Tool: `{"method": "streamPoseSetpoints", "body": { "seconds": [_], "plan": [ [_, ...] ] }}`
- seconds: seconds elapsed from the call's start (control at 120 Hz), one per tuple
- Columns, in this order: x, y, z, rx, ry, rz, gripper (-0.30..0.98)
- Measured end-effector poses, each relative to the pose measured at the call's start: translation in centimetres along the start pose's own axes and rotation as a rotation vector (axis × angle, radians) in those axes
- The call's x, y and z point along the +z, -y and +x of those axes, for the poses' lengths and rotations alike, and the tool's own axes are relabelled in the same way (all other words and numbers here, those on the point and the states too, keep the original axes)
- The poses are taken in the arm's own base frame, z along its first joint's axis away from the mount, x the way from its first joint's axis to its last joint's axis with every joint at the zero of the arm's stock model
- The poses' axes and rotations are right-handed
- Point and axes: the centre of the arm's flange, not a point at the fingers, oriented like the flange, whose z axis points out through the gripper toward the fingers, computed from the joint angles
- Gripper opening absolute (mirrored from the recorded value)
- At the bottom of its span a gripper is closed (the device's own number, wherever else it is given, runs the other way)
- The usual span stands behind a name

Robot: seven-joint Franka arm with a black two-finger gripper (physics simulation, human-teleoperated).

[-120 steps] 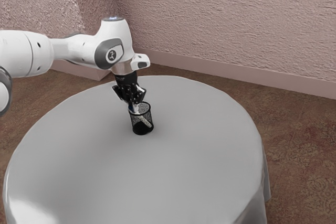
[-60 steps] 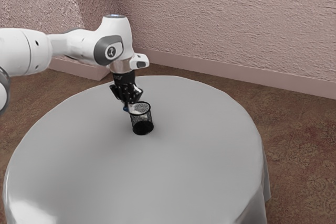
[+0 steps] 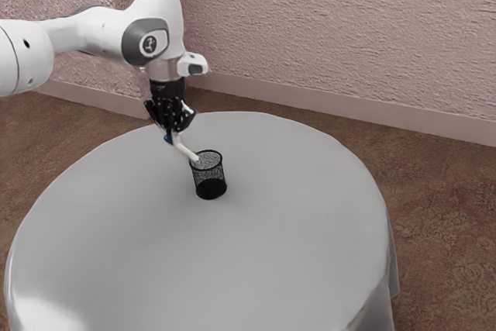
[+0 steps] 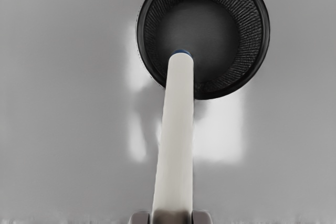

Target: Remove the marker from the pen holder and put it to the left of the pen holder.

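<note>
Your white marker (image 3: pixel 184 148) hangs tilted, clamped in the end effector (image 4: pixel 171 217), its free end over or at the rim of the black mesh pen holder (image 3: pixel 208 177), at your gripper's five o'clock in the exterior view. Removal looks nearly complete; placing on the round tabletop (image 3: pixel 232 253) remains. The rim could snag it.

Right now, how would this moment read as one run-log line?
gripper: shut on marker | marker: tilted, lower end at mouth of pen holder | placing: not yet done
</note>
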Motion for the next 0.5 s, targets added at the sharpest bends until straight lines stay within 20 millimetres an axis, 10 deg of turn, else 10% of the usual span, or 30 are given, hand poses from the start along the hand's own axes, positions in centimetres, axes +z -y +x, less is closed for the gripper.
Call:
{"method": "streamPoseSetpoints", "body": {
  "seconds": [0.217,0.5],
  "plan": [
    [-2.1,2.3,-1.5,-0.041,-0.016,0.013,-0.02],
    [0.3,5.0,-1.1,-0.079,0.027,-0.001,-0.02]
  ]
}}
